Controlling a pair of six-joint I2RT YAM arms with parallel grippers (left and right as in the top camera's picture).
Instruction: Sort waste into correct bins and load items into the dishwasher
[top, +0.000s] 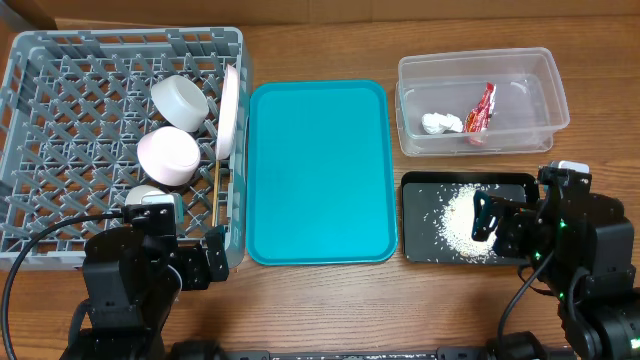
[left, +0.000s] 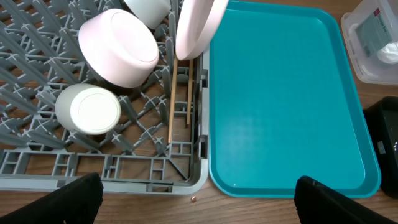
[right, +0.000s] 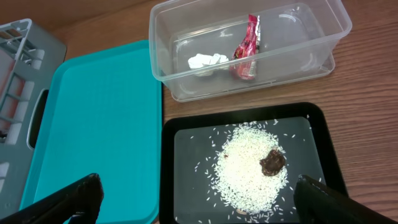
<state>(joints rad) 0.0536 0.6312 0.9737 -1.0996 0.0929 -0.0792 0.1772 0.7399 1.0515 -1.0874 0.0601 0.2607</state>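
Open room over teal tray (top: 318, 170), between dish rack (top: 70, 140) and tub (top: 520, 90)

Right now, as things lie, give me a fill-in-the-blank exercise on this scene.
1. The red wrapper and white tissue lie in the ____ tub.
2. The rice and brown lump lie on the ____ tray.
3. The chopsticks lie in the grey ____, beside the plate.
Missing: clear; black; rack.

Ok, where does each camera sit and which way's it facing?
Overhead: above the table, looking down on dish rack, teal tray, clear tub, black tray; left arm and right arm at bottom.
Left wrist: on left arm, angled down over rack corner and teal tray; left fingertips in bottom corners.
Right wrist: on right arm, same angle over black tray and tub; right fingertips likewise.
Wrist views share the teal tray.
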